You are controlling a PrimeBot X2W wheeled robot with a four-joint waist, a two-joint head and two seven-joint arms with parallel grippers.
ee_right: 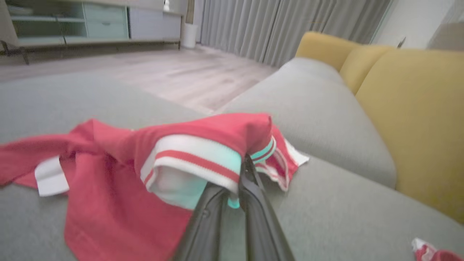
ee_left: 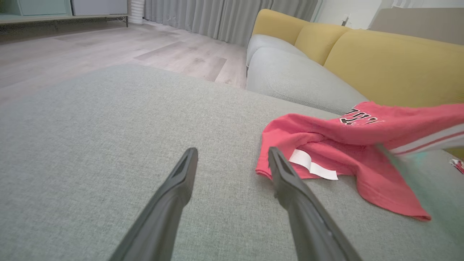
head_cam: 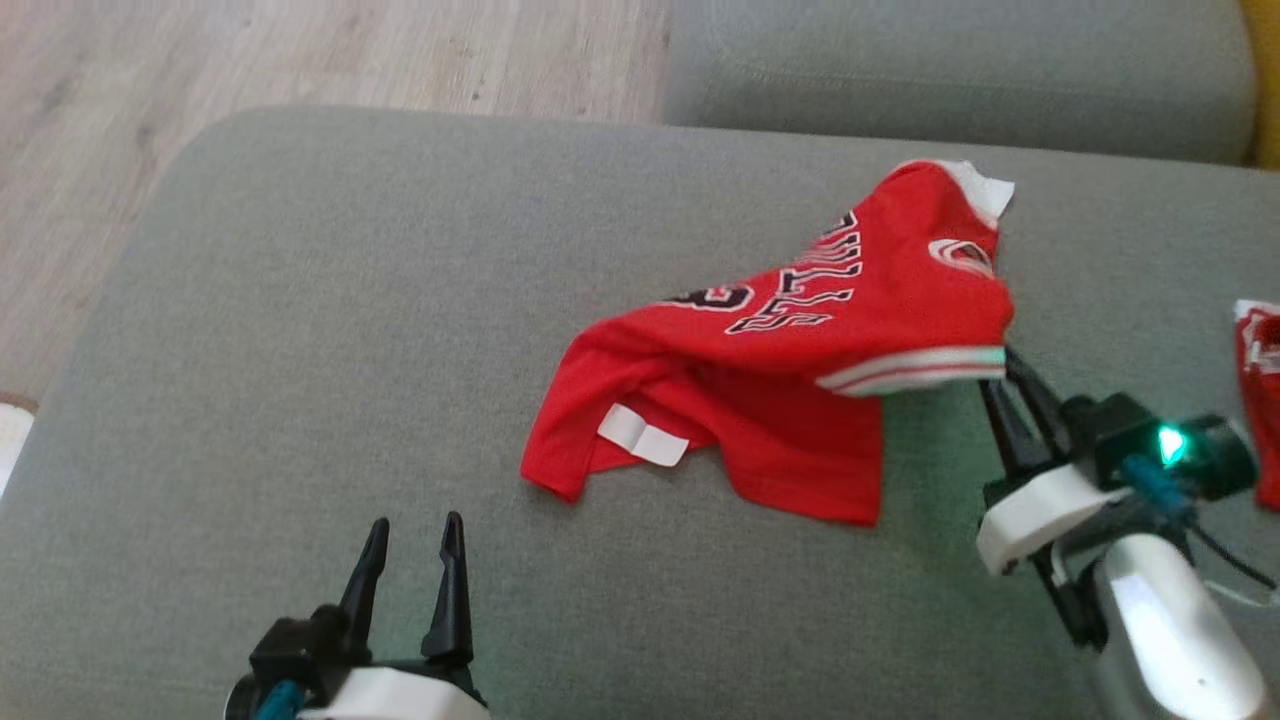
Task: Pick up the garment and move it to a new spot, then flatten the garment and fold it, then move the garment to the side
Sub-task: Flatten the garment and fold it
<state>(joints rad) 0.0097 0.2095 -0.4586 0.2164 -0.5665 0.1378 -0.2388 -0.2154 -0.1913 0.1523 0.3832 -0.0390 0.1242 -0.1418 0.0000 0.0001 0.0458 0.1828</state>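
- Grey woven cushion (head_cam: pixel 300 350) of a sofa is the work place. Wood floor (head_cam: pixel 300 50) lies past its far edge and yellow back pillows (ee_left: pixel 398 65) stand behind it.
- The garment (head_cam: pixel 800 330) is a red sports shirt with black and white letters. It lies bunched up on the right half of the cushion, with one side lifted off it.
- The right gripper (head_cam: pixel 1005 375) has its fingers pinched tight on the shirt's striped hem (head_cam: pixel 920 368), holding that edge up above the cushion.
- The left gripper (head_cam: pixel 416 525) hangs over the cushion's near edge, with its fingers wide apart and nothing in them.
- I think the shirt is light, thin and floppy. It will sag and fold over itself when lifted, and it looks a little slippery.
- The striped hem looks thicker, so it is a good place to grab. The low corner by the white tag (head_cam: pixel 642 435) looks like another good spot.
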